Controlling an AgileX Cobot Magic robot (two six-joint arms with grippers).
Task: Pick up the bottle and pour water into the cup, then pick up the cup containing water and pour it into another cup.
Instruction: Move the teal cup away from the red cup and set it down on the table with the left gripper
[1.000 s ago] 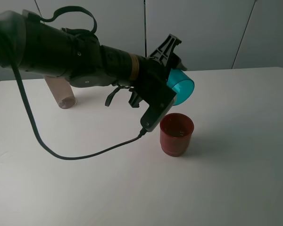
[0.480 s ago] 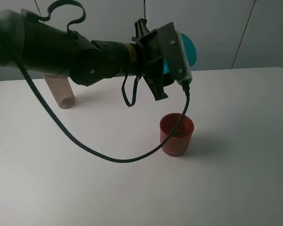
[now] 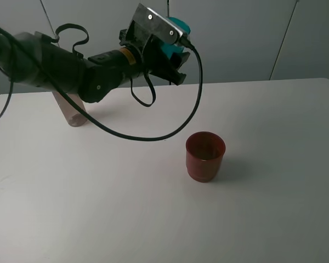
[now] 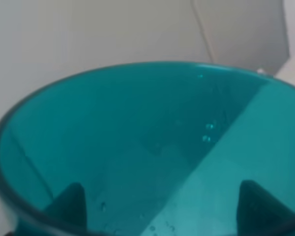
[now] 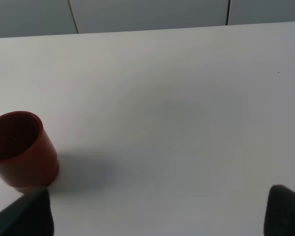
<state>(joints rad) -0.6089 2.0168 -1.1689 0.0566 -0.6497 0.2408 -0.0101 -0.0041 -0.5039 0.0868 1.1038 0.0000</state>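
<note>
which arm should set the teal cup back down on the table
Left. The left gripper is shut on the teal cup, held high above the table. The right gripper is shut and empty.

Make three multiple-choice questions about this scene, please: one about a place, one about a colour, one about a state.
1. Where is the red cup?
A. standing on the table
B. in the left gripper
C. lying on its side

2. What colour is the cup held by the left gripper?
A. yellow
B. teal
C. white

3. How is the right gripper?
A. open
B. shut on a bottle
C. shut, holding nothing

Key: 1 A, it stands upright, alone. 2 B, the left wrist view is filled with teal. 3 C, nothing lies between its fingertips.
</note>
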